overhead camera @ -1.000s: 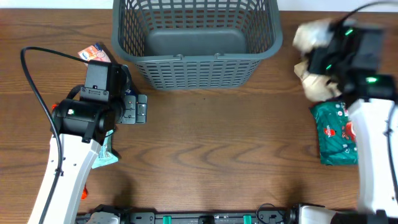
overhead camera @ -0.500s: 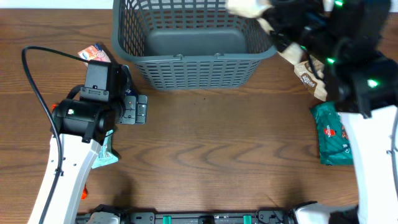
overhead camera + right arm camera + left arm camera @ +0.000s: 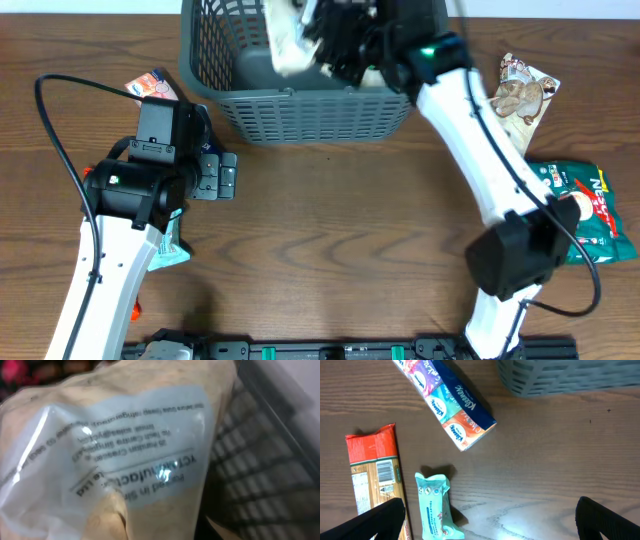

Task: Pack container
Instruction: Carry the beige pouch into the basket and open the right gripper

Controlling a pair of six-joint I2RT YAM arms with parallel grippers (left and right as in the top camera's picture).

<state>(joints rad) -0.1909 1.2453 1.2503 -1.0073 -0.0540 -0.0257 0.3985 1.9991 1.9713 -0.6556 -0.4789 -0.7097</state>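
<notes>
The basket (image 3: 310, 110) is seen at the far edge of the table (image 3: 340, 260), about in the middle, set upright with its open top up. A pale bag (image 3: 285, 40) is held over the basket, above its left half, and it looks blurry from above. The bag is pinched by the right gripper (image 3: 335, 45) — the jaws are pressed in on it. In the right wrist view most of the picture is filled by the bag. Some backwards print can be seen on a clear patch of it, and the basket's slotted wall is seen just behind, to the right.

The left gripper (image 3: 225, 175) is found in front of the basket's left corner, low over the table and apart from the basket. Its jaws are spread wide — nothing is held between them. In the left wrist view a teal bar and bare wood are seen between the two fingers (image 3: 375, 520).

A tissue pack (image 3: 150, 85) is laid flat just left of the basket, near its corner but not touching it. The teal bar (image 3: 170, 245) is laid farther from the basket, to the left and front. A red pack (image 3: 372, 475) is laid beside the bar, on the side away from the basket.

To the right of the basket a tan pack (image 3: 522, 88) is laid near it, not touching. A green pack (image 3: 585, 210) is laid farther right and to the front, partly hidden by the right arm.
</notes>
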